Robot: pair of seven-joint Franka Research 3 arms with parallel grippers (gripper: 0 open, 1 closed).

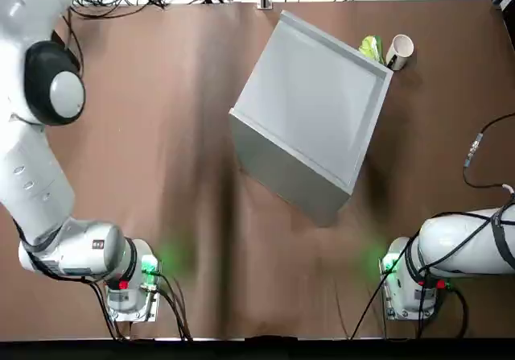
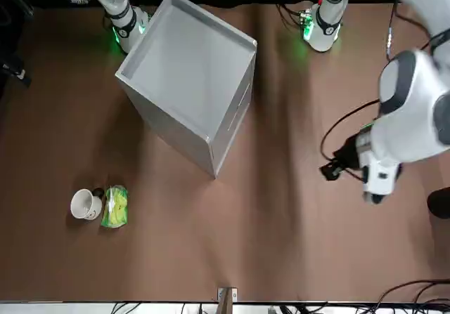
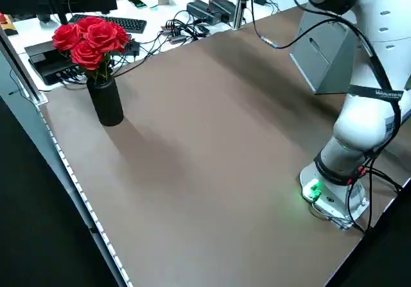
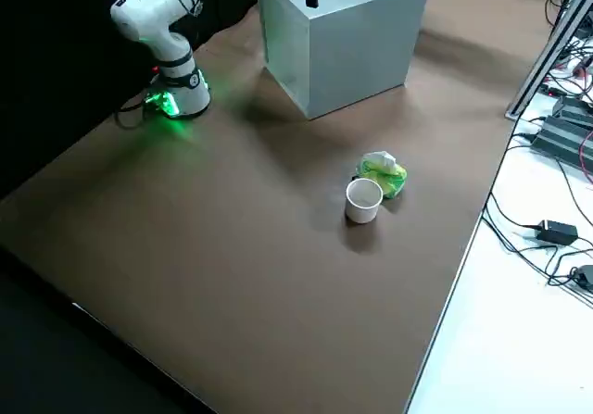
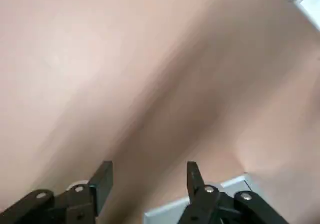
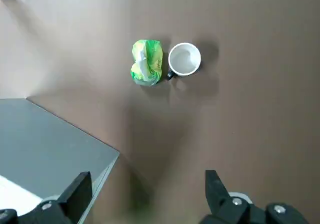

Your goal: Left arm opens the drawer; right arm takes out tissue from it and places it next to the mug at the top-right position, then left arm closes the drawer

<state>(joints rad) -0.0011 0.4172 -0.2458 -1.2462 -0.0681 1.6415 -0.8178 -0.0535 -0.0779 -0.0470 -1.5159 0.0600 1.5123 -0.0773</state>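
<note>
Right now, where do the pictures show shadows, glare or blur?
Top view: green glow on the table beside both arm bases, soft shadow right of the cabinet. Right side view: the mug casts a small dark shadow. Left wrist view: tabletop looks smeary, with a broad diagonal shadow. Right wrist view: bright white patch at lower left.

In the top view, the right arm [image 1: 467, 243] runs off the right edge. The cabinet [image 3: 324, 56] is partly hidden behind the left arm [image 3: 359, 107] at the left side view's upper right.
</note>
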